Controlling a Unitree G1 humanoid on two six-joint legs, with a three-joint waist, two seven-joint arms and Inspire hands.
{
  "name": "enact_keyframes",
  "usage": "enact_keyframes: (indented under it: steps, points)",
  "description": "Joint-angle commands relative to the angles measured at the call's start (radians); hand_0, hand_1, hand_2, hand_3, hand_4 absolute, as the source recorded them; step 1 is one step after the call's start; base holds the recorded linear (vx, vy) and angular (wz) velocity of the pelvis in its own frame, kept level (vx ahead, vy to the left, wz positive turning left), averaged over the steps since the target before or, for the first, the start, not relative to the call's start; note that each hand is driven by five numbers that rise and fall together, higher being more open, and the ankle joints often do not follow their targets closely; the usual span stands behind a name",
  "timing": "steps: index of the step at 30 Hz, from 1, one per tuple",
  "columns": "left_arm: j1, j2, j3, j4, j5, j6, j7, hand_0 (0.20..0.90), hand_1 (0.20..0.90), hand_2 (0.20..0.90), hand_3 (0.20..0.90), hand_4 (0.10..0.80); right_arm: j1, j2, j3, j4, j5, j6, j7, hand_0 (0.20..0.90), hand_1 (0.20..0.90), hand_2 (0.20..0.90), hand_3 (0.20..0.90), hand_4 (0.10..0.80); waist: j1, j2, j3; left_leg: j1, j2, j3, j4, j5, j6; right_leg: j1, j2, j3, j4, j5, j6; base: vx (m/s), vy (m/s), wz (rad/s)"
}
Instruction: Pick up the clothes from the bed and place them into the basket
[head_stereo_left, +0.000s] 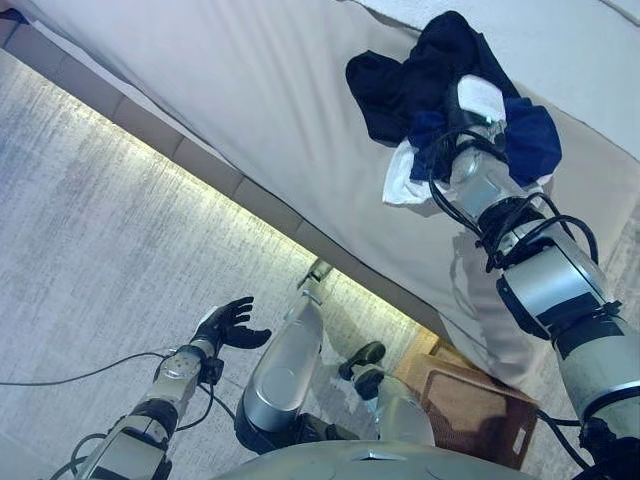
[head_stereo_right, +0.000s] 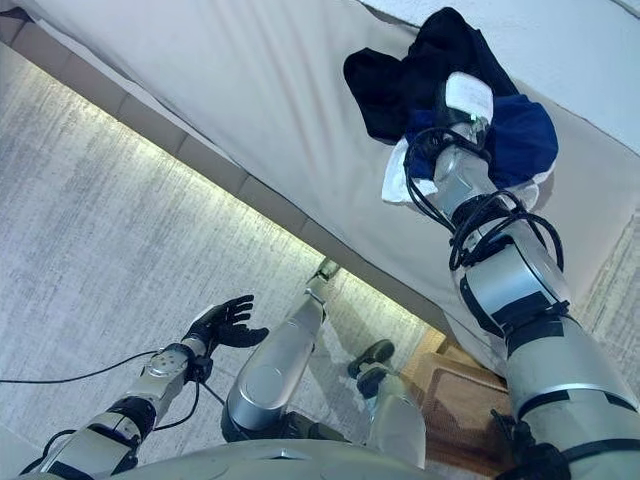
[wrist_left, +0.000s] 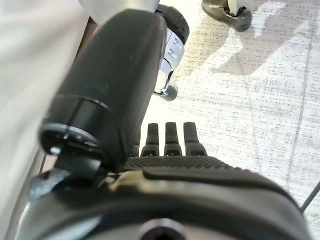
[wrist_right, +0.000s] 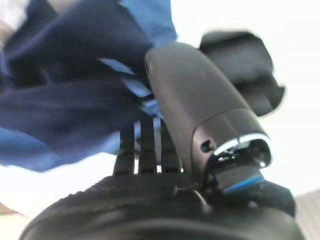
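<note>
**Right hand at the clothes pile on the bed**

We find the clothes (head_stereo_left: 440, 75) lying in a loose heap on the bed (head_stereo_left: 250, 100). The heap consists of a black garment (head_stereo_right: 410, 70), a blue garment (head_stereo_right: 525, 135) and a white garment (head_stereo_left: 405, 180) that shows beneath the other two. The right hand (wrist_right: 150, 145) is at the blue garment. In the right wrist view its fingers run straight into the blue folds and their tips are hidden in the cloth, so we cannot tell whether they have closed on anything. The thumb stands clear beside them.

The left hand (head_stereo_left: 228, 325) hangs low over the floor (head_stereo_left: 90, 220), well apart from the bed, with its fingers relaxed and holding nothing.

The basket (head_stereo_left: 470, 410) stands on the floor beside the bed, below the right arm. We see no clothing in the part of it that shows.

Handling notes, as we judge them:

- The clothes are soft, light and limp. They will fold and drape, not hold a shape.
- A grip on a flat single layer is likely to slip. We take hold where the cloth bunches into thick folds, near the middle of the heap.
- The garments overlap, so one lift may drag a neighbour along or drop it partway.
- Trailing cloth may catch on the basket rim.
</note>
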Motion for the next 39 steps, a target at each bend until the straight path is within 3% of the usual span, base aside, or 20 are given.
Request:
enact_keyframes:
  steps: [1,9,17,21,23,25,26,27,28,32,39]
  points:
    - [0.113,0.028,0.016,-0.022,-0.002,-0.034,0.014,0.9,0.9,0.9,0.9,0.8,-0.103,-0.131,-0.079,-0.247,-0.013,-0.063,-0.276,0.3,0.3,0.3,0.2,0.1,-0.022,-0.02,-0.044,0.158,0.022,0.108,-0.071,-0.158,0.083,-0.055,-0.011,0.045,0.128,0.11,-0.021,0.025,-0.037,-0.03]
    - [0.18,0.009,0.053,-0.011,0.086,0.017,-0.002,0.9,0.9,0.9,0.9,0.8,0.046,-0.308,-0.293,-0.646,-0.106,-0.068,-0.388,0.3,0.3,0.3,0.2,0.1,-0.123,-0.028,-0.168,0.307,0.043,0.17,-0.165,-0.147,0.078,0.043,0.025,0.073,0.007,0.102,-0.028,0.05,-0.033,-0.14]
    - [0.205,-0.03,0.056,0.012,0.188,0.088,-0.015,0.9,0.9,0.9,0.9,0.8,0.298,-0.419,-0.463,-0.877,-0.143,-0.024,-0.342,0.3,0.3,0.3,0.2,0.1,-0.247,-0.019,-0.296,0.419,0.075,0.266,-0.24,-0.138,0.054,0.117,0.111,0.147,-0.138,0.054,-0.035,0.045,-0.104,-0.29]
    - [0.187,-0.054,0.053,0.02,0.199,0.11,-0.028,0.9,0.9,0.9,0.9,0.8,0.391,-0.448,-0.531,-0.921,-0.107,-0.046,-0.303,0.3,0.3,0.3,0.2,0.1,-0.303,0.002,-0.331,0.445,0.075,0.303,-0.269,-0.124,0.038,0.135,0.125,0.188,-0.183,0.061,-0.044,-0.047,-0.044,-0.51]
    - [0.177,-0.065,0.051,0.006,0.201,0.127,-0.038,0.9,0.9,0.9,0.9,0.8,0.434,-0.455,-0.537,-0.918,-0.08,-0.093,-0.193,0.3,0.3,0.3,0.2,0.1,-0.323,0.012,-0.343,0.452,0.072,0.318,-0.265,-0.124,0.03,0.14,0.122,0.199,-0.195,0.067,-0.045,-0.03,-0.008,-0.43]
    - [0.17,-0.071,0.045,-0.006,0.194,0.132,-0.045,0.9,0.9,0.9,0.9,0.8,0.464,-0.464,-0.521,-0.91,-0.016,-0.106,-0.04,0.709,0.709,0.709,0.678,0.578,-0.336,0.017,-0.349,0.459,0.07,0.329,-0.265,-0.122,0.026,0.146,0.121,0.203,-0.205,0.072,-0.046,-0.001,0.003,-0.29]
    - [0.167,-0.073,0.037,-0.01,0.179,0.131,-0.047,0.9,0.9,0.9,0.9,0.8,0.485,-0.469,-0.505,-0.906,0.059,-0.105,0.045,0.832,0.832,0.832,0.82,0.72,-0.344,0.019,-0.353,0.465,0.069,0.336,-0.265,-0.121,0.025,0.15,0.122,0.207,-0.211,0.075,-0.05,0.007,0.014,-0.28]
    - [0.166,-0.076,0.034,-0.015,0.172,0.132,-0.045,0.9,0.9,0.9,0.9,0.8,0.498,-0.465,-0.498,-0.904,0.082,-0.118,0.077,0.9,0.9,0.9,0.9,0.8,-0.347,0.02,-0.354,0.467,0.069,0.341,-0.264,-0.121,0.024,0.152,0.122,0.207,-0.214,0.076,-0.052,0.013,0.014,-0.31]
    - [0.163,-0.083,0.03,-0.025,0.157,0.128,-0.045,0.9,0.9,0.9,0.9,0.8,0.53,-0.455,-0.484,-0.895,0.124,-0.147,0.184,0.9,0.9,0.9,0.9,0.8,-0.355,0.02,-0.355,0.474,0.071,0.353,-0.262,-0.12,0.021,0.159,0.123,0.206,-0.219,0.077,-0.058,0.007,0.008,-0.21]
    - [0.152,-0.102,0.008,-0.029,0.147,0.123,-0.037,0.9,0.9,0.9,0.9,0.8,0.536,-0.41,-0.425,-0.771,0.06,-0.248,0.332,0.9,0.9,0.9,0.9,0.8,-0.347,0.011,-0.345,0.478,0.069,0.355,-0.242,-0.125,0.019,0.178,0.121,0.188,-0.225,0.083,-0.067,0.037,0.017,-0.17]
    - [0.123,-0.081,-0.006,-0.02,0.128,0.146,-0.033,0.9,0.9,0.9,0.9,0.8,0.379,-0.35,-0.26,-0.606,-0.048,-0.242,0.391,0.9,0.9,0.9,0.9,0.8,-0.28,-0.01,-0.274,0.426,0.061,0.305,-0.183,-0.128,0.018,0.167,0.11,0.142,-0.191,0.076,-0.075,-0.028,0.062,0.15]
